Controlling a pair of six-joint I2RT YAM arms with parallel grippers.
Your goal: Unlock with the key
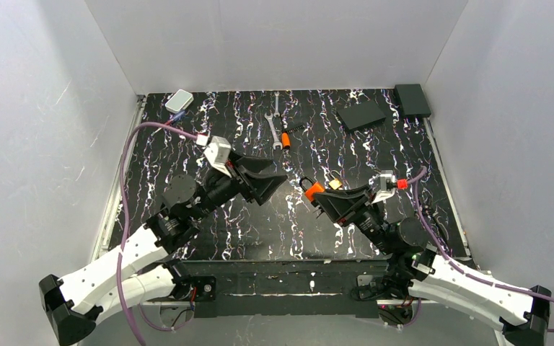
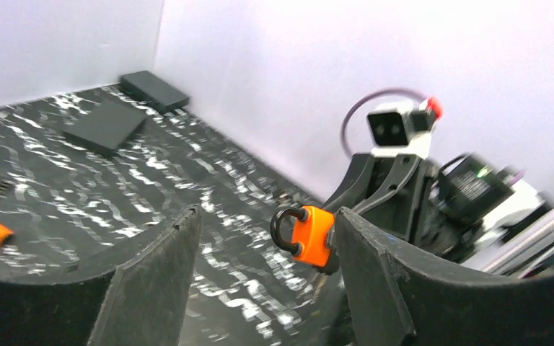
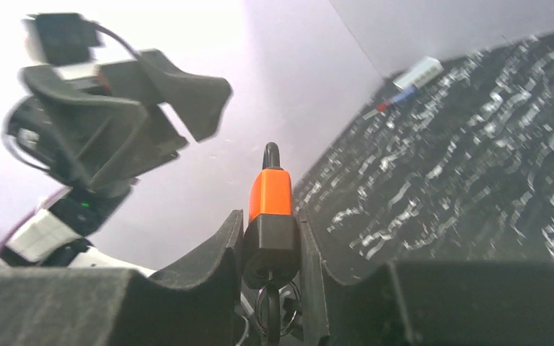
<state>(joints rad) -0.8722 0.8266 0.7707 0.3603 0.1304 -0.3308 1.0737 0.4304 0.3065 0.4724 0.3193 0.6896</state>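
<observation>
— Right side?
— My right gripper (image 3: 271, 241) is clamped on the orange padlock (image 3: 270, 193). The key (image 3: 269, 317) hangs under its black base.
— Left?
— My left gripper (image 2: 267, 216) gapes empty, near the padlock. Wrenches (image 1: 274, 124) lie beyond.

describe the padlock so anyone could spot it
Start at the black marbled table and find the right pincer near its middle. Clamped in it is the padlock: orange body, black shackle, unlike the orange tool handle lying by the wrenches.
</observation>
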